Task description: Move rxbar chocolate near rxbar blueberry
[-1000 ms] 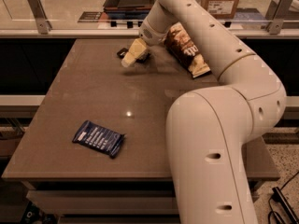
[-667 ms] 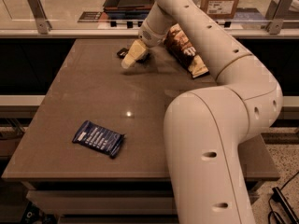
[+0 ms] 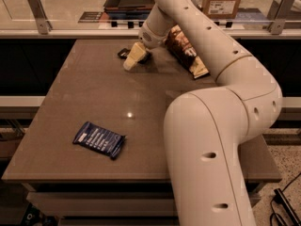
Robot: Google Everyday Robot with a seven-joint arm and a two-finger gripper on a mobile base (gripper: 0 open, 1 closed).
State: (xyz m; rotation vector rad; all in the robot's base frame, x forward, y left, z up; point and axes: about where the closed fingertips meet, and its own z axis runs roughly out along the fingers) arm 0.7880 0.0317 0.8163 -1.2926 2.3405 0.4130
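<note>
The rxbar chocolate (image 3: 123, 53) is a small black wrapper at the far side of the table, mostly hidden by my gripper, with only its left end showing. My gripper (image 3: 133, 56) reaches down from the arm and sits right on or over this bar, its tip pointing to the lower left. The rxbar blueberry (image 3: 99, 140) is a dark blue wrapper with white lettering and a pale patch at its left end. It lies flat near the front left of the table, far from the gripper.
A brown chip bag (image 3: 186, 50) lies at the far right of the table (image 3: 70, 88), partly behind my arm (image 3: 221, 140), which covers the table's right side. A rail with posts (image 3: 37, 13) and a tray and box stand beyond the far edge.
</note>
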